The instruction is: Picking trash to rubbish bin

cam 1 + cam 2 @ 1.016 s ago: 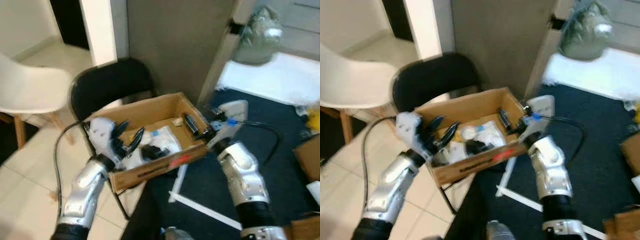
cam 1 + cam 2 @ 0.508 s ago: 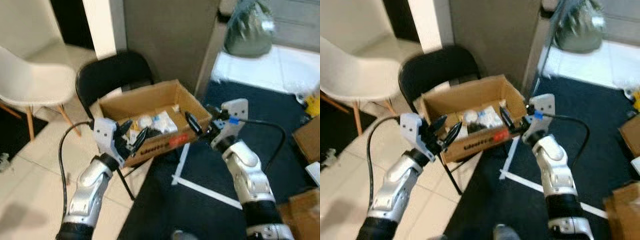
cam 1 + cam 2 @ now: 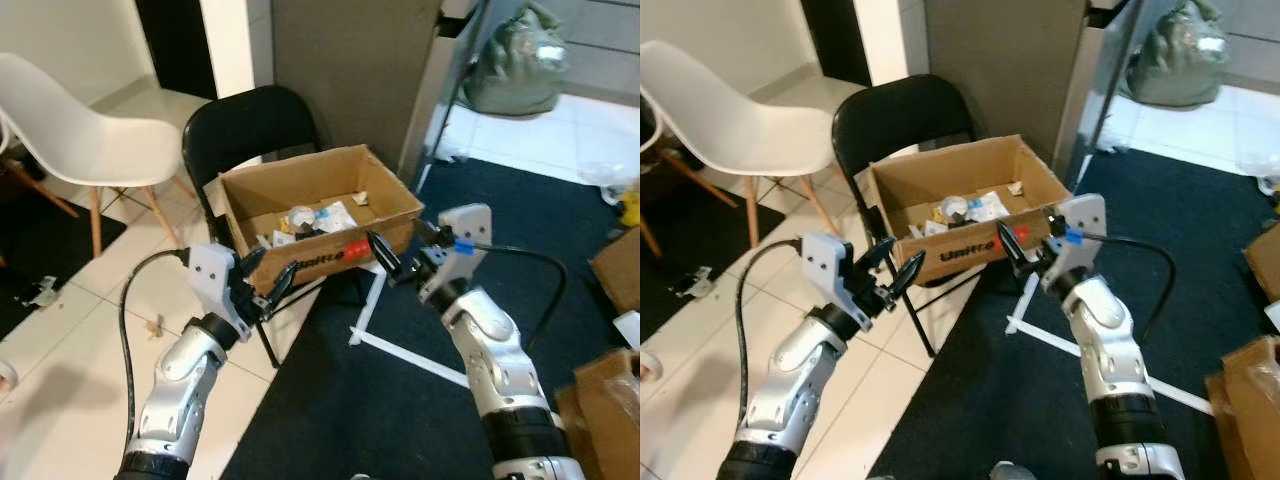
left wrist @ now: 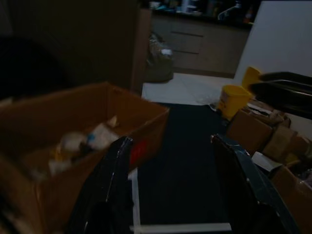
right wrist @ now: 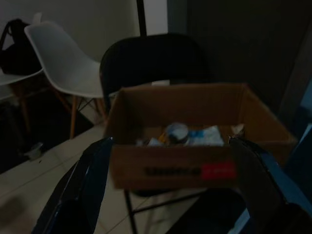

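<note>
— Where is the trash?
— In the cardboard box on the seat of the black folding chair; white wrappers and scraps lie on its floor.
— And the grippers?
— The left gripper hangs just off the box's front corner, at about 7 o'clock from it, fingers spread wide and holding nothing. The right gripper sits at roughly 4 o'clock, beside the box's right end, also wide and empty.
— Anything else near?
— A white chair at 9 o'clock.
</note>
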You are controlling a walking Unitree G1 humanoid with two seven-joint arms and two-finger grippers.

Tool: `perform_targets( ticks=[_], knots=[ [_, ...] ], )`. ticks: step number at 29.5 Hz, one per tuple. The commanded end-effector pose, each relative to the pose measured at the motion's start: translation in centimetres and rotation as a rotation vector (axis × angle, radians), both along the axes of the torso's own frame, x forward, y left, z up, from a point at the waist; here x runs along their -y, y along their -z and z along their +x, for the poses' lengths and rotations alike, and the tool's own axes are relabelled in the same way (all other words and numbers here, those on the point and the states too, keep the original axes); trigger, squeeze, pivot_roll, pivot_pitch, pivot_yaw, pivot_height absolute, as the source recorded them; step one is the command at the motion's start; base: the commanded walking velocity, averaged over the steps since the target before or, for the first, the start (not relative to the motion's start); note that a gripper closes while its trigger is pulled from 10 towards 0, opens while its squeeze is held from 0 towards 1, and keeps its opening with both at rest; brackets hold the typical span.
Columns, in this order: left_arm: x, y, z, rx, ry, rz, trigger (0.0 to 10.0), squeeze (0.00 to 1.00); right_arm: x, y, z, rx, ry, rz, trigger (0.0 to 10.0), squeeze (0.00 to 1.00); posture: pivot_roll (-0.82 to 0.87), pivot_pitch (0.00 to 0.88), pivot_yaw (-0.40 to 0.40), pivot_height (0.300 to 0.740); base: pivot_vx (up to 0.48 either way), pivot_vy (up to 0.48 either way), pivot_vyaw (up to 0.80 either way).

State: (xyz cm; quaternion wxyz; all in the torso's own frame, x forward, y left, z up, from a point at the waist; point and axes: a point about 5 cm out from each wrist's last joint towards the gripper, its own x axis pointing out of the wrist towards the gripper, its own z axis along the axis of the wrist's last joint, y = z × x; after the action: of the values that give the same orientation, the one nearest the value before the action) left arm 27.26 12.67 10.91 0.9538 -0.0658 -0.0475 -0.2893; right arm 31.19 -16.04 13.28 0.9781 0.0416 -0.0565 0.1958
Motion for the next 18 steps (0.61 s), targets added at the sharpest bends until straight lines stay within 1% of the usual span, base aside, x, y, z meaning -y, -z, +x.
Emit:
perform_targets(
  ticks=[1,18],
  knots=[
    [-0.17,0.45,-0.16,-0.014,-0.003,0.014,10.0,0.00,-0.36,0.10,-0.03,-0.008,-0.015,0.008,10.0,0.00,0.01,0.000,-0.035,0.740,-0.364,0.000,0.00],
    [-0.11,0.46,-0.25,-0.011,0.000,0.013,10.0,0.00,-0.36,0.15,-0.05,-0.013,-0.017,0.007,10.0,0.00,0.01,0.000,-0.034,0.740,-0.366,0.000,0.00]
  ],
)
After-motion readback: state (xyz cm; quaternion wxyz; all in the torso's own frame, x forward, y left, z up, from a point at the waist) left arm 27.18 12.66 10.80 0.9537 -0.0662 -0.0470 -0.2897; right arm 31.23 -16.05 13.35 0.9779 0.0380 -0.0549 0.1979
